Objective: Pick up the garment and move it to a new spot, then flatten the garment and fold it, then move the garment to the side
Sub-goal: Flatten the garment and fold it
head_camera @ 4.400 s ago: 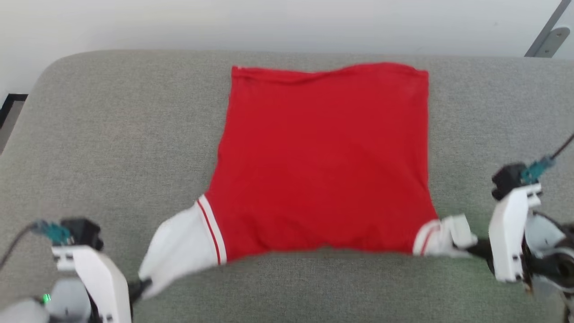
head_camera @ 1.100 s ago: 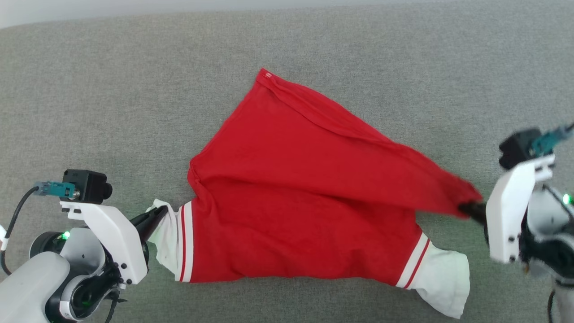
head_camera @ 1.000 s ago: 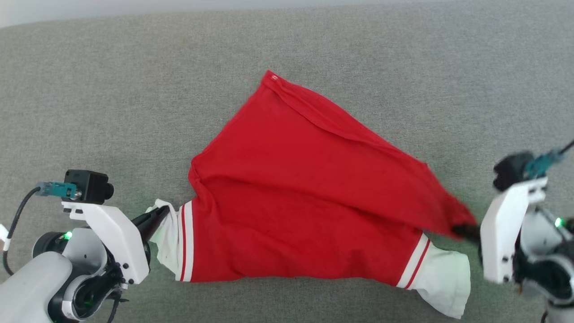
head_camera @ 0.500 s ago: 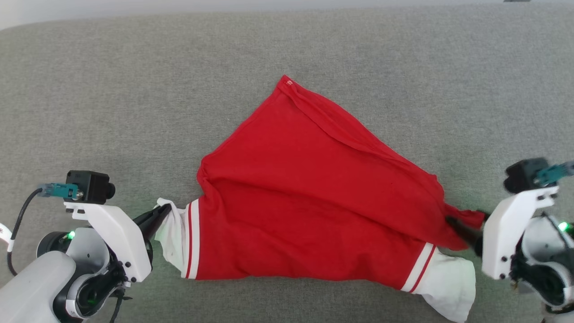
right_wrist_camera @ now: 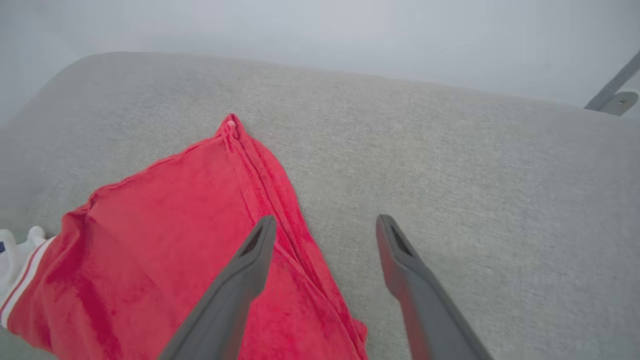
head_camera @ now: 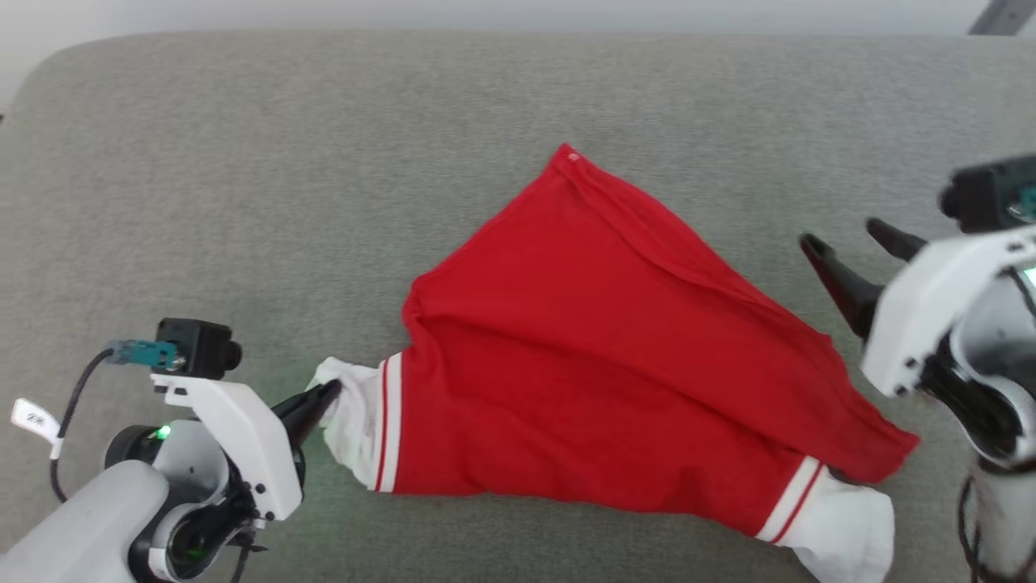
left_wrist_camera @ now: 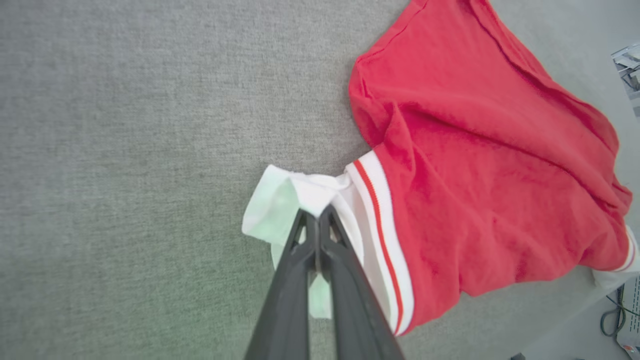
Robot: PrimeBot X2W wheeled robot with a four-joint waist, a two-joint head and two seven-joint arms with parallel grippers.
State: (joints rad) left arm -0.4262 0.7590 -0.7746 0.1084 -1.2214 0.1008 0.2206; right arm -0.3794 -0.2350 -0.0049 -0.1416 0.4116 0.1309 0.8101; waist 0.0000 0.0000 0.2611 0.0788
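- Head view: garment (head_camera: 615,364) lies on the grey surface (head_camera: 243,162), one corner folded across; folding looks barely begun, and moving it aside is not done.
- Left wrist view: left gripper (left_wrist_camera: 316,220) pinches the white sleeve (left_wrist_camera: 272,205).
- Right wrist view: right gripper (right_wrist_camera: 325,225) is wide and empty.

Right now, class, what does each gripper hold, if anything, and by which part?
The left gripper is shut on the red soft-fabric T-shirt, pinching its white short sleeve. The right gripper is open, holding nothing.

No legible text. Small tag (head_camera: 32,419) on cable (head_camera: 71,397): marks too blurred to read.
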